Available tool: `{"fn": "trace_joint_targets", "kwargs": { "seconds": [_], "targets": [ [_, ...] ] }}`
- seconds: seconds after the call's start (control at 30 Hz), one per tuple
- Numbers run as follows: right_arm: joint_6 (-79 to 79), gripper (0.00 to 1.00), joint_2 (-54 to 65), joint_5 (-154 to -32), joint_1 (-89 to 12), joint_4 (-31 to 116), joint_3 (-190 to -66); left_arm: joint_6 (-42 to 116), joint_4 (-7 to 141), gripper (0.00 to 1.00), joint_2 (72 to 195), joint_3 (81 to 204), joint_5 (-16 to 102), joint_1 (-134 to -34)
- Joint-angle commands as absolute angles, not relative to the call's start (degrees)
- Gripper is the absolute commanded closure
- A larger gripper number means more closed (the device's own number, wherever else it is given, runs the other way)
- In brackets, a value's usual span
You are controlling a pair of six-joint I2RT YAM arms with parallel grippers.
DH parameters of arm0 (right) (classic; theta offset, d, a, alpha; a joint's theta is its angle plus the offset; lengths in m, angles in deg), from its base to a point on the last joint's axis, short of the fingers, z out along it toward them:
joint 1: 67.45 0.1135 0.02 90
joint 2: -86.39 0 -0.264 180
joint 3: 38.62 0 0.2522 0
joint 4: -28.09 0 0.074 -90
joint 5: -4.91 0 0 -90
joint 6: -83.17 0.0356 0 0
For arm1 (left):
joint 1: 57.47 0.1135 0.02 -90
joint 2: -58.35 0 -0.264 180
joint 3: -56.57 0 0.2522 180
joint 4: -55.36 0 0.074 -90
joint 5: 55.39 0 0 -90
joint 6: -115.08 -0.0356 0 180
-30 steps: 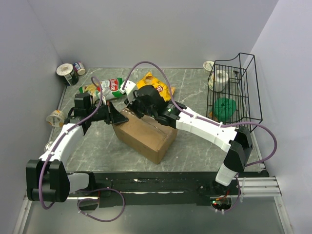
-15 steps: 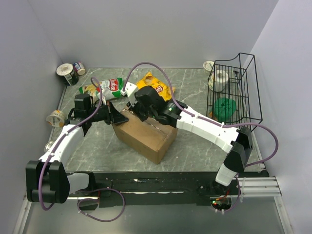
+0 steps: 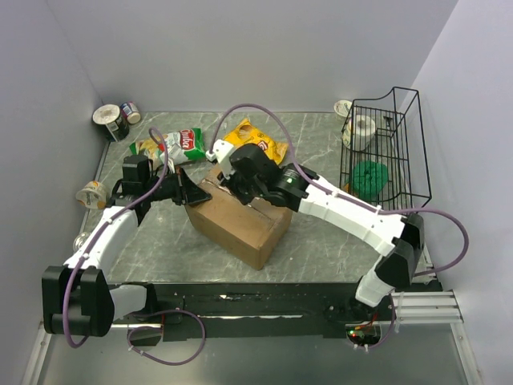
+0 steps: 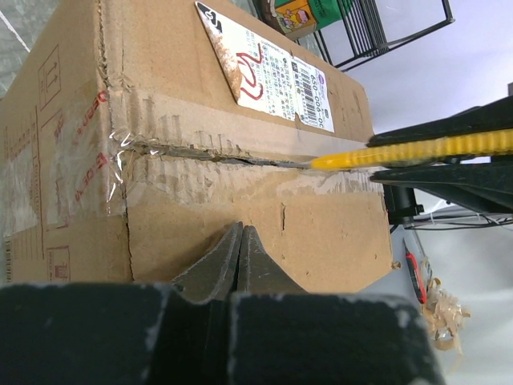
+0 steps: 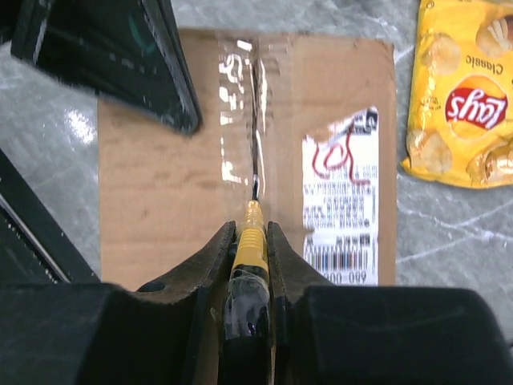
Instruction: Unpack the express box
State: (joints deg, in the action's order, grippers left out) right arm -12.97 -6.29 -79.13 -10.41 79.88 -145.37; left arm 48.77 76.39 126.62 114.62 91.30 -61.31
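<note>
Express box point(image 3: 240, 218) lies diagonally, far-left to near-right; right fingers point(image 5: 210, 258) grip cutter point(image 5: 251, 239), left fingers point(image 4: 218, 263) closed.

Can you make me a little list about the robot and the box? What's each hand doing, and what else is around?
box: brown express box, flaps closed
seam: tape seam on top, with a dark split along it
right gripper: shut on a yellow cutter, blade in the seam
left gripper: shut, empty, tips at the box's top
label: white shipping label beside the seam
nearby: yellow Lay's bag, black wire basket
</note>
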Motion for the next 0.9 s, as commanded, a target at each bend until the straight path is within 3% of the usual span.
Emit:
{"fn": "trace_joint_targets", "kwargs": {
  "seconds": [0.0, 0.87],
  "targets": [
    [-11.67, 1.0, -0.36, -77.97, -9.97, 83.07, -143.7, 45.48, 80.37, 0.99, 128.13, 111.99, 80.84, -61.16],
    [-10.7, 1.0, 13.17, -80.43, -11.19, 96.96, -136.23, 43.98, 82.13, 0.99, 130.59, 113.04, 79.0, -61.16]
  ]
}}
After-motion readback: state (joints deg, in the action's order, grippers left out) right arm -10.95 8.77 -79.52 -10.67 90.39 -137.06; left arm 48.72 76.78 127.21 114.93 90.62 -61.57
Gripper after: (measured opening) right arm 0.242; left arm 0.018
